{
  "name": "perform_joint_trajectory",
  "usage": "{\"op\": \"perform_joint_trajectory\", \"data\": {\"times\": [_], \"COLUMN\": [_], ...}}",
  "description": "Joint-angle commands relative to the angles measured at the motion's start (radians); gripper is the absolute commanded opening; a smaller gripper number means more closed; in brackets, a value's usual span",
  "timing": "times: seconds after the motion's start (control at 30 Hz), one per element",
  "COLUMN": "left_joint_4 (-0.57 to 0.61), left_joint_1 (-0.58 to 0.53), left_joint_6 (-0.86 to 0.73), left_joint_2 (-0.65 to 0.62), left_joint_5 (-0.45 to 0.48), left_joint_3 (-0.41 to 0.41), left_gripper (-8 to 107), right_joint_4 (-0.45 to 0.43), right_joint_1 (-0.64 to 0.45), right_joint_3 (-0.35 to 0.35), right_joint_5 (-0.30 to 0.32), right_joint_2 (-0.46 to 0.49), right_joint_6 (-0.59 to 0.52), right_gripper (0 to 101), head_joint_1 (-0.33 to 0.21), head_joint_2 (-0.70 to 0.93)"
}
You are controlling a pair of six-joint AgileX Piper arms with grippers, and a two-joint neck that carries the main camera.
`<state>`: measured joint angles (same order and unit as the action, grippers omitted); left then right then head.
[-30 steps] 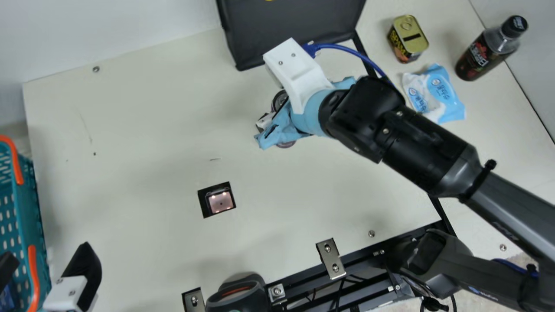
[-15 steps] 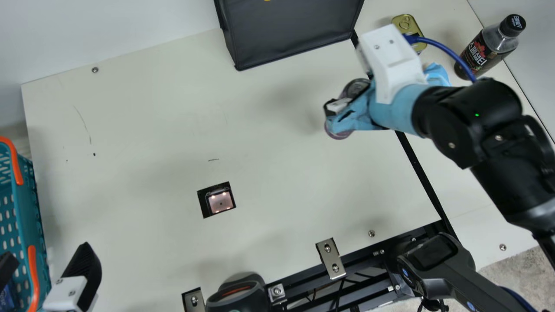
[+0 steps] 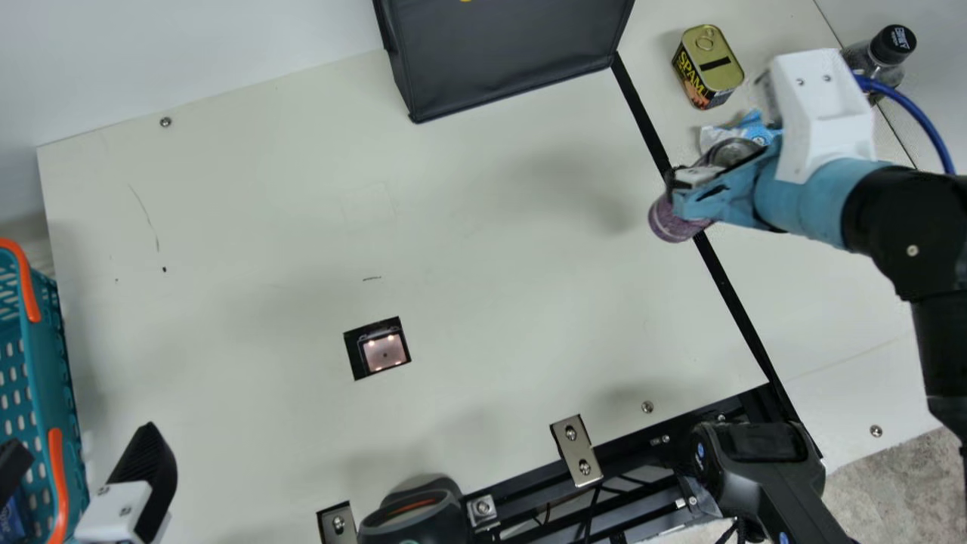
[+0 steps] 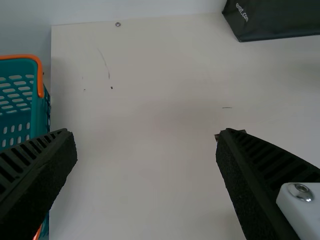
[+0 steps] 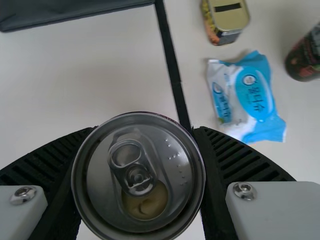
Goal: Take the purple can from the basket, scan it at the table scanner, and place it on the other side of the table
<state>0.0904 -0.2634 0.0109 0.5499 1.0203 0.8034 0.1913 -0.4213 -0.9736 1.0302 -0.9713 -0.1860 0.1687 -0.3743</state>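
In the main view my right gripper [image 3: 699, 181] holds the purple can [image 3: 676, 219] above the black strip at the table's right. The right wrist view has the silver top of the can [image 5: 139, 172] squeezed between both fingers of the right gripper [image 5: 139, 170]. My left gripper [image 3: 89, 472] is at the lower left of the main view, beside the teal basket [image 3: 53, 363]; in the left wrist view the left gripper [image 4: 147, 150] stands wide open, nothing between its fingers. The table scanner [image 3: 384, 351] is a lit square window set in the tabletop.
Right of the black strip are a yellow-topped tin [image 3: 709, 66], a blue-and-white wipes pack [image 3: 725, 136] and a dark bottle [image 3: 884, 57]. A black bag [image 3: 506, 53] stands at the back. Metal brackets [image 3: 414, 514] line the front edge.
My right arm has swung to the right with the can, from the table's middle to the black strip. The left gripper has stayed put.
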Motion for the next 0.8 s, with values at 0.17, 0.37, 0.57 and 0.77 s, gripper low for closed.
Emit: {"op": "perform_joint_trajectory", "data": {"times": [0.17,0.37,0.57,0.77], "left_joint_4": [0.000,0.000,0.000,0.000], "left_joint_1": [0.000,0.000,0.000,0.000], "left_joint_6": [0.000,0.000,0.000,0.000], "left_joint_2": [0.000,0.000,0.000,0.000], "left_joint_5": [0.000,0.000,0.000,0.000], "left_joint_3": [0.000,0.000,0.000,0.000], "left_gripper": [90,90,90,90], "right_joint_4": [0.098,0.168,0.211,0.239], "right_joint_1": [-0.324,-0.503,-0.639,-0.728], "right_joint_3": [-0.009,-0.026,-0.044,-0.044], "right_joint_5": [0.009,0.015,0.010,-0.035], "right_joint_2": [-0.039,-0.093,-0.149,-0.185], "right_joint_6": [-0.214,-0.364,-0.475,-0.511], "right_gripper": [0,0,0,0], "head_joint_1": [-0.030,-0.030,-0.030,-0.030], "head_joint_2": [-0.002,-0.002,-0.002,-0.002]}}
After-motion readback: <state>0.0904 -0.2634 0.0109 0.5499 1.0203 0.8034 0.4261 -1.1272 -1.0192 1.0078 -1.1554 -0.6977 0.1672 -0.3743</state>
